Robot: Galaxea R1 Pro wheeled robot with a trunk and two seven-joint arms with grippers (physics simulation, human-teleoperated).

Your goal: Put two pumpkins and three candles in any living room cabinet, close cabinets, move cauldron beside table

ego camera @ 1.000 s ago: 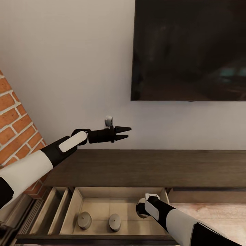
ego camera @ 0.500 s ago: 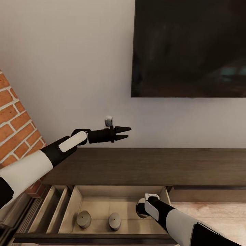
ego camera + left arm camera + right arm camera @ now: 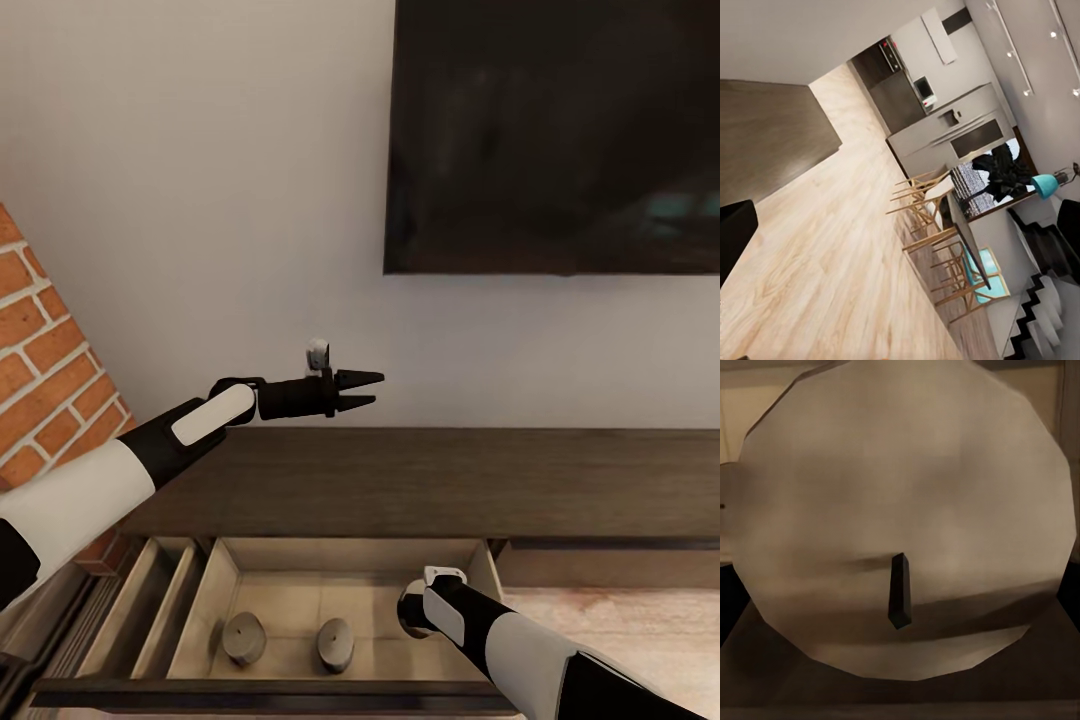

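Head view: two candles (image 3: pixel 290 640) lie in the open cabinet (image 3: pixel 420 480) drawer, lower left; left jaws (image 3: pixel 362 390) wide open, empty. Right wrist view: third candle (image 3: pixel 907 521) (right jaws' state untellable).

Two candles (image 3: pixel 244 638) (image 3: pixel 335 645) lay side by side in the cabinet's (image 3: pixel 430 480) open drawer (image 3: pixel 220 590) at lower left; a television (image 3: pixel 553 135) hung on the wall at upper right.
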